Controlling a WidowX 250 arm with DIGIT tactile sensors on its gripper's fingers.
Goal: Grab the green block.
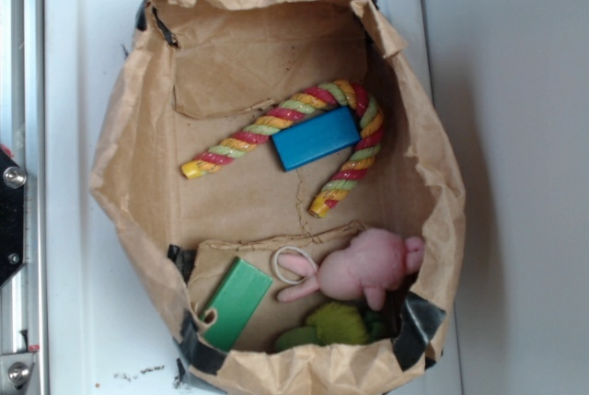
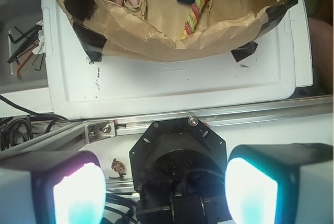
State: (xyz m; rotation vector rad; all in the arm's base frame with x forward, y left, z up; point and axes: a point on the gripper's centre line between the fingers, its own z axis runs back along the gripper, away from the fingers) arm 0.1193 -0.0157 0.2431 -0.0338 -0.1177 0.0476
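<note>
So the jaws (image 2: 166,192) fill the bottom of the wrist view: 2 glowing pads (image 2: 78,195) spread wide apart with nothing between them, only the black robot base (image 2: 177,166) showing in the gap. They hang over the metal rail (image 2: 156,122) at the table edge, well clear of everything.

Past the rail sits a white tray (image 2: 172,85), and on it a crumpled brown paper bag (image 1: 129,146), rolled open and taped black at the rim.

Inside the bag, in the exterior view, the green block (image 1: 237,303) lies flat at about 7 o'clock, tilted, its lower end near the bag's taped rim. Just beside it at 3 o'clock is a white rubber band (image 1: 293,264), then a pink plush bunny (image 1: 366,268). A fuzzy lime-green plush (image 1: 336,326) sits below the bunny, at 6 o'clock of the bag.

Up at the middle, a blue block (image 1: 316,137) rests tucked inside the curve of a striped rope candy cane (image 1: 304,128), touching it.
</note>
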